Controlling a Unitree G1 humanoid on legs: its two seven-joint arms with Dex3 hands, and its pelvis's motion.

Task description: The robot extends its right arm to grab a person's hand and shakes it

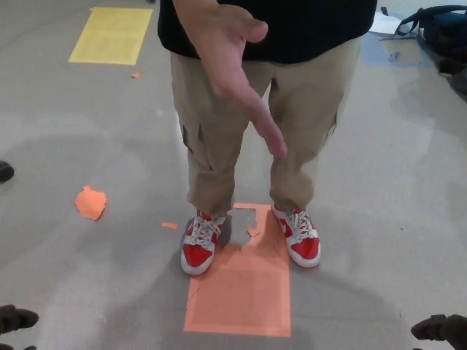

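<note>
A person in a black shirt and tan cargo trousers point(219, 131) stands in front of me and holds out an open hand point(233, 69), fingers pointing down toward me. Only the tip of my right hand point(440, 329) shows, low in the bottom right corner and well apart from the person's hand. A small part of my left hand point(16, 319) shows at the bottom left corner. Too little of either hand is visible to tell how it stands.
The person wears red and white shoes point(200, 244) at the top of an orange floor marking point(244, 288). Orange scraps point(90, 203) lie to the left. A yellow marking point(111, 34) is at the back left, a dark bag point(444, 36) at the back right.
</note>
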